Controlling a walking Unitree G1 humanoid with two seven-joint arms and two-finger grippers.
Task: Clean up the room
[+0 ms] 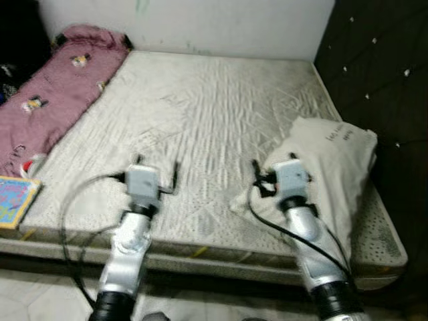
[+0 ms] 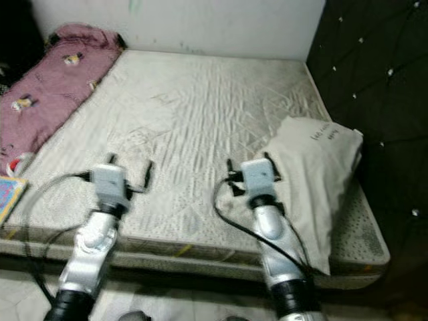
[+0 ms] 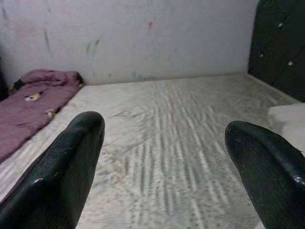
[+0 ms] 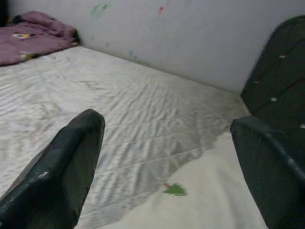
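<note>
Both grippers (image 1: 158,168) (image 1: 273,166) gape over mattress (image 1: 214,100) — pillow (image 1: 334,160), blanket (image 1: 53,87) flank.

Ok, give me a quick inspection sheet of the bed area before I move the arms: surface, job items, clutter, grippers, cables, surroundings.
Surface: bare quilted mattress, wrinkled, faintly stained.
Job's things: white pillow at the mattress's right edge near the headboard; maroon blanket along the left side.
Clutter: colourful book at the near left corner; a small red-and-white item beside it, too blurred to identify.
Grippers: left gripper open above the mattress's near edge; right gripper open, at the pillow's near edge.
Cables: black cables loop from both wrists.
Surroundings: white wall behind; dark tufted headboard on the right.
</note>
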